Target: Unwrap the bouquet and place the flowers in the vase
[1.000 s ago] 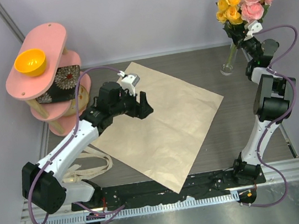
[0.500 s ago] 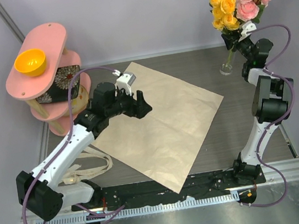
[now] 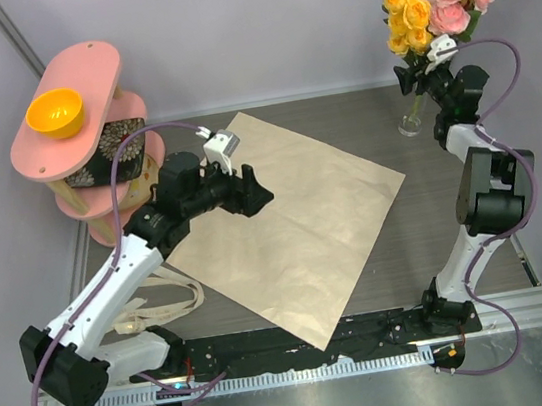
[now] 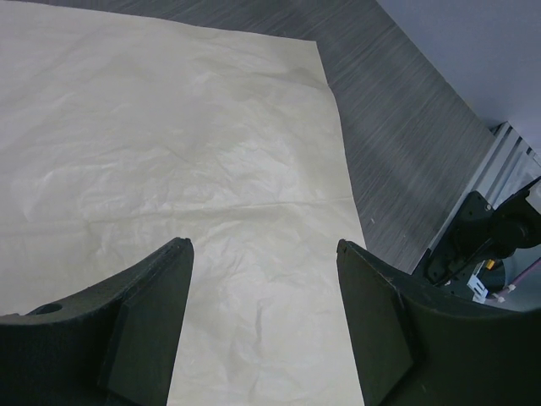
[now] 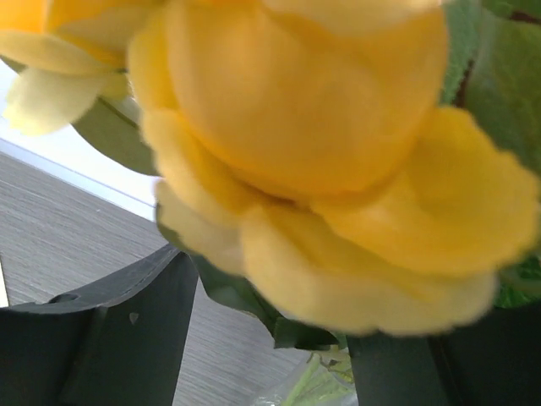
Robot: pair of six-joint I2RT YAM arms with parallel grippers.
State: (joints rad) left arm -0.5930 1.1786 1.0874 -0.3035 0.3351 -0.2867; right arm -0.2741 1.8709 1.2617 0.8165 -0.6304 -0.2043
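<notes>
The flowers (image 3: 426, 10), yellow, pink and white blooms, stand upright at the back right with their stems in the slim clear vase (image 3: 411, 121). My right gripper (image 3: 413, 80) is open around the stems just below the blooms. In the right wrist view a yellow bloom (image 5: 321, 152) fills the frame above the open right gripper (image 5: 270, 279), with green leaves between the fingers and the glass of the vase (image 5: 313, 389) below. The kraft paper (image 3: 294, 220) lies flat and unfolded on the table. My left gripper (image 3: 254, 187) hovers open and empty over the paper (image 4: 169, 144).
A pink tiered stand (image 3: 90, 62) at the back left carries an orange bowl (image 3: 54, 112) and a floral black box (image 3: 107, 150). Cream ribbon (image 3: 164, 301) lies loose by the left arm. Walls stand close behind the vase and on both sides.
My right gripper has opened and released the stems, and the flowers have shifted a little left and down. The left arm has drawn back slightly to the left.
</notes>
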